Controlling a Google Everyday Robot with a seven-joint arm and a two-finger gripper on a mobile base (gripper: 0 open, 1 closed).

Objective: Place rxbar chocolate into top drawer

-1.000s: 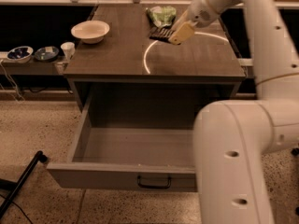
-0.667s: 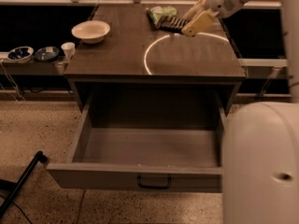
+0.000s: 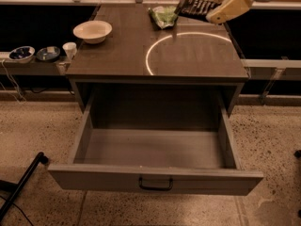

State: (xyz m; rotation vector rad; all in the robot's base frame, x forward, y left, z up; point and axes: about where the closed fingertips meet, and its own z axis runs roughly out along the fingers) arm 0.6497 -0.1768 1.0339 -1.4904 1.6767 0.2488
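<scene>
The rxbar chocolate point(image 3: 194, 6), a dark flat bar with pale stripes, is held in the air above the back right of the cabinet top. My gripper point(image 3: 215, 11) is at the top right of the camera view, shut on the bar's right end. The top drawer point(image 3: 155, 177) is pulled fully open below the cabinet top, with its dark handle point(image 3: 155, 185) facing the front. The inside of the drawer shows nothing in it. The gripper is well behind and above the drawer.
A green and white snack bag point(image 3: 164, 16) lies on the wooden cabinet top point(image 3: 117, 55) left of the bar. A pale bowl point(image 3: 92, 31) sits at the top's left. Small dishes and a cup point(image 3: 69, 49) stand on a low shelf at left. A black leg point(image 3: 21, 185) crosses the floor.
My gripper has lifted the bar off the cabinet top and moved it up and to the right. The arm's bulk has left the right foreground, uncovering the drawer's right side.
</scene>
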